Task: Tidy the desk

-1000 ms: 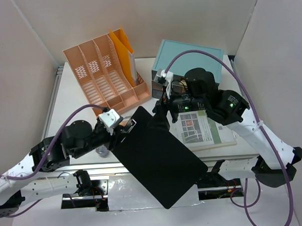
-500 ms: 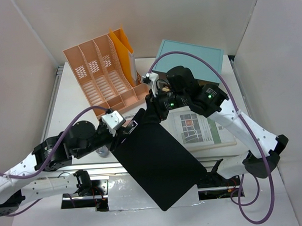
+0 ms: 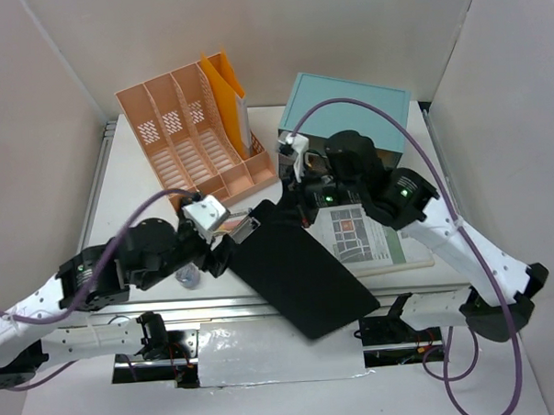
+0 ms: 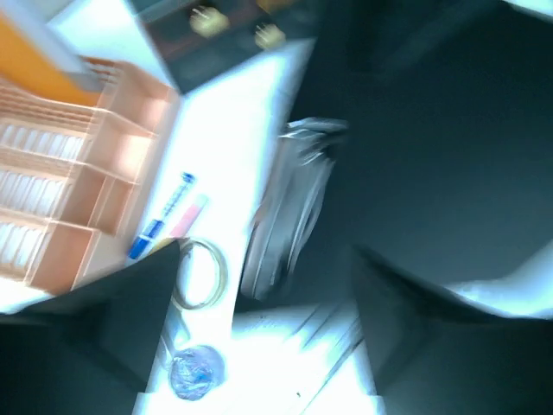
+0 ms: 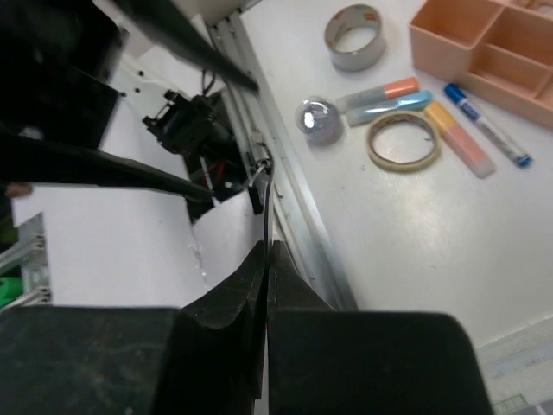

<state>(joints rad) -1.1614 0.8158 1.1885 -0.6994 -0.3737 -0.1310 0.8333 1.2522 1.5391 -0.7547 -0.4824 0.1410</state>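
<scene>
Precariously, the black clipboard [image 3: 303, 271] overhangs the near edge of the counter [image 3: 120, 187] beneath both arms, pinched at its thin edge by the right hand [image 5: 266, 251] only, the left hand [image 3: 230, 235] spread wide, so it may swing or drop.

right gripper [image 5: 266, 256] pinched on thin black board [image 5: 269, 212], edge-on | on desk [image 5: 415, 233]: grey tape roll [image 5: 354, 36], tan tape ring [image 5: 402, 141], foil ball [image 5: 315, 119], markers [image 5: 380, 92] | pink organizer [image 5: 484, 39] top right
</scene>
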